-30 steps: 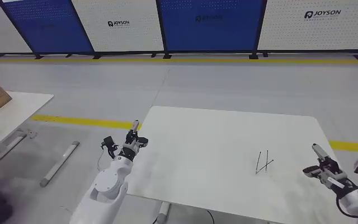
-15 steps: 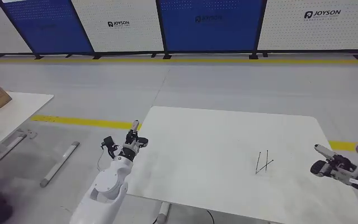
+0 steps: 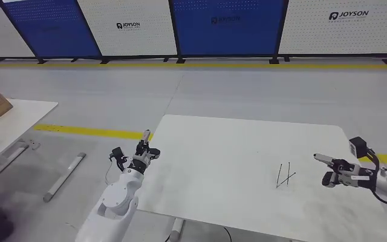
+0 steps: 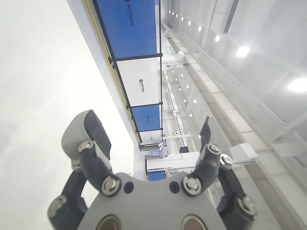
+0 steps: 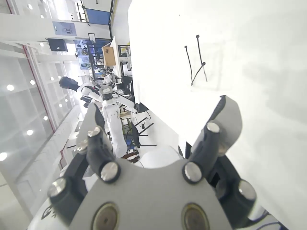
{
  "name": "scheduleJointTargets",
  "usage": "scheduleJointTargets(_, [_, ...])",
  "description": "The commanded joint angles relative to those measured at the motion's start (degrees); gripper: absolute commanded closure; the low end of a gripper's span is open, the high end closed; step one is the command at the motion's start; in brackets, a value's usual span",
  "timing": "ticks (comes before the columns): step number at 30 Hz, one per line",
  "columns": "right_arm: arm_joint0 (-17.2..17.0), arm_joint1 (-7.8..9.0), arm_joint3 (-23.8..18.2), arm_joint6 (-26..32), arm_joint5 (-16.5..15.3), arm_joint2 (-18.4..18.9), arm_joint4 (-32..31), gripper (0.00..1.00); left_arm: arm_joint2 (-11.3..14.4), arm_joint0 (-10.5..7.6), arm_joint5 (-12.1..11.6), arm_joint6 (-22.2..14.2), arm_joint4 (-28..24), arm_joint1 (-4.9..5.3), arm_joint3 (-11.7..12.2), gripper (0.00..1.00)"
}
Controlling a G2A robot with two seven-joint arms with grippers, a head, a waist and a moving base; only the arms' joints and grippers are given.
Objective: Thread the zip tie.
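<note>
The left gripper [image 3: 145, 145] sits at the table's left edge, where it was a second ago. In the left wrist view its two fingers are spread wide with nothing between them [image 4: 151, 120], and one dark finger pad [image 4: 98, 130] faces inward. The white table [image 3: 230, 151] stretches away from it.

The zip ties [image 3: 288, 172] lie flat on the table, well apart from the left gripper, and have not shifted since the earlier frames.

The right gripper [image 3: 323, 168] has changed most. A second ago it was at the table's right edge. It has since swung inward over the table, and its fingers now point at the zip ties. In the right wrist view its fingers are parted and hold nothing [image 5: 159, 106]. The zip ties [image 5: 203, 63] lie ahead of the fingertips, but well below them.

Counted from left to right: one left gripper, one table, three black zip ties and one right gripper. Two of the ties lie roughly side by side, and the third crosses them at a slant.
</note>
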Motion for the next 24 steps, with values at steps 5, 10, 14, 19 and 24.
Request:
scheduleJointTargets(5, [0.0,0.00,0.0,0.0,0.0,0.0,0.0,0.00,0.0,0.00,0.0,0.0,0.0,0.00,0.0,0.00])
scheduleJointTargets(10, [-1.3,0.47,-0.3,0.0,-12.5,-2.5,-0.3,0.00,0.0,0.00,0.0,0.0,0.0,0.00,0.0,0.00])
scheduleJointTargets(14, [1.1,2.30,3.2,0.0,-17.0,-9.3,5.4,0.00,0.0,0.00,0.0,0.0,0.0,0.00,0.0,0.00])
scheduleJointTargets(19, [6.8,5.77,9.3,0.0,-24.1,-19.8,10.5,0.00,0.0,0.00,0.0,0.0,0.0,0.00,0.0,0.00])
scheduleJointTargets(24, [12.4,8.67,14.0,0.0,-26.0,-28.3,10.7,0.00,0.0,0.00,0.0,0.0,0.0,0.00,0.0,0.00])
